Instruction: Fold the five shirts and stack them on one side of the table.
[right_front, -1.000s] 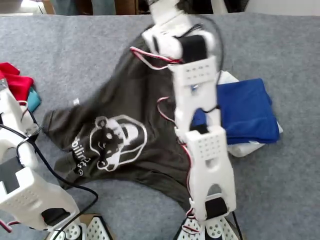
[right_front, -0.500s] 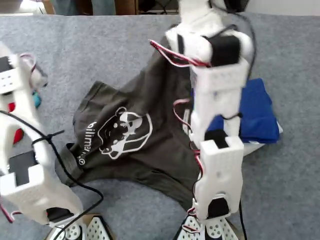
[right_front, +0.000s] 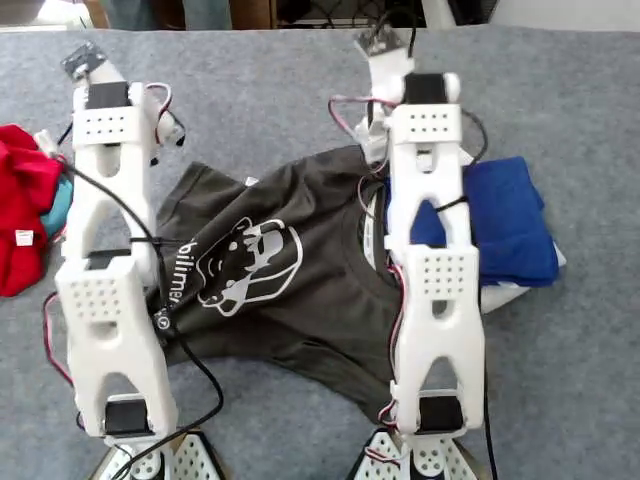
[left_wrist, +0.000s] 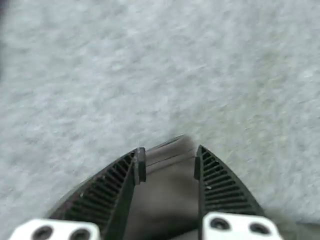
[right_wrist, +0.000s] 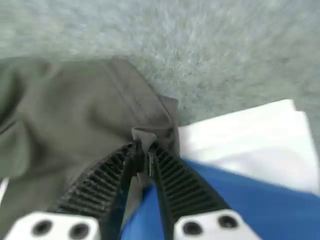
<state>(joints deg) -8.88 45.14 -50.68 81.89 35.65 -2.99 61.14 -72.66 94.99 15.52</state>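
High view: grey shirt (right_front: 290, 300) with a white bear print lay spread out, crumpled, at the centre of the grey tabletop (right_front: 580, 120). Left arm (right_front: 105, 290) ran from the lower left up to the upper left of the frame, crossing the shirt's left edge. Right arm (right_front: 435, 290) ran from the lower centre up to the upper centre, over the shirt's right part. Red shirt (right_front: 22, 215) sat bunched at the left edge, a teal cloth (right_front: 60, 205) touching it. Blue shirt (right_front: 510, 220), folded, lay on a folded white shirt (right_front: 500, 297) right of centre, just beside the right arm.

Left wrist view: left pincer (left_wrist: 167, 160) was spread, jaws well apart. An edge of the grey shirt (left_wrist: 165, 200) lay in the gap between them, tabletop beyond. Contact between jaws and cloth could not be judged.

Right wrist view: right pincer (right_wrist: 145, 150) was pressed together, pinching a small fold at the edge of the grey shirt (right_wrist: 75, 115). That edge lay against the white shirt (right_wrist: 240, 135), with the blue shirt (right_wrist: 280, 205) on top of the white one.
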